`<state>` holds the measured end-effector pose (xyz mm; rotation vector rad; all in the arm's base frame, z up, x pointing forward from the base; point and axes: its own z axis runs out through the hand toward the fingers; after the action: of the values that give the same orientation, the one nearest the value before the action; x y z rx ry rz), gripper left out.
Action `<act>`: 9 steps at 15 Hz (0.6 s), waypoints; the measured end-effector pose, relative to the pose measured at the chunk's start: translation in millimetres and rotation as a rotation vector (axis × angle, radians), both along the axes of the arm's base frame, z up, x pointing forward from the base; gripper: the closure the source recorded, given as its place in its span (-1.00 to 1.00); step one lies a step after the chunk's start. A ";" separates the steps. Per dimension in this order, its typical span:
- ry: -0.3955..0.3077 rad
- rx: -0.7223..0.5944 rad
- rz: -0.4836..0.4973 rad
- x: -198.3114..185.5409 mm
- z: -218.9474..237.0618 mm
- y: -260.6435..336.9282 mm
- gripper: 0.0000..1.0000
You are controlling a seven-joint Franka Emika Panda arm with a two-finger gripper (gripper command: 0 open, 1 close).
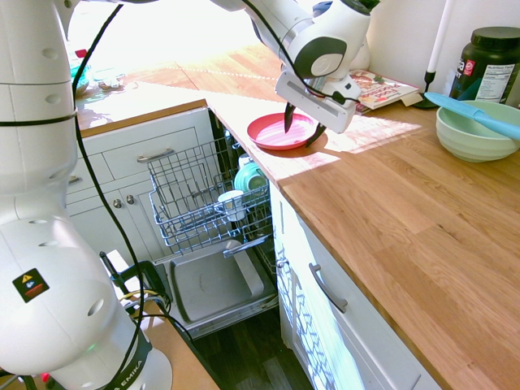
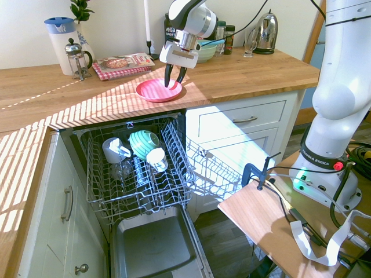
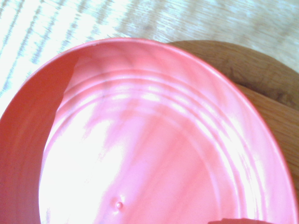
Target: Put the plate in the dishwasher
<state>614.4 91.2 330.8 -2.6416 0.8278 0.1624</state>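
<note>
While sunlight stripes the counter (image 2: 243, 75), the plate (image 2: 157, 90) lies on it near the edge, just beyond the open dishwasher (image 2: 139, 174). Directly above the plate's side hangs the claw (image 2: 175, 77), its two dark fingers apart and pointing down, one over the plate and the other by its rim. Whether either finger touches the plate, I cannot tell.

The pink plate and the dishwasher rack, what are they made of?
The pink plate looks like smooth, slightly shiny plastic: light glares off its ridged inside, and a tiny bump sits near the middle. The dishwasher rack seems to be grey metal wire, perhaps coated, because thin bars cross with open gaps between them.
</note>
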 end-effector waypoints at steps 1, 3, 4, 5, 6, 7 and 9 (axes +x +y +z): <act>0.002 -0.002 0.002 0.5 -0.7 -0.3 1.00; 0.003 -0.003 0.005 1.1 -2.6 -1.4 1.00; 0.003 -0.003 0.008 1.3 -3.5 -1.4 1.00; 0.003 -0.003 0.010 2.0 -4.5 -1.3 1.00; 0.003 -0.003 0.011 3.2 -5.2 -1.0 1.00; 0.003 -0.003 0.012 3.9 -5.9 -1.0 1.00; 0.004 -0.002 0.013 4.4 -8.0 -0.5 1.00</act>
<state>618.8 90.7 322.8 -2.6502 0.8129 0.1700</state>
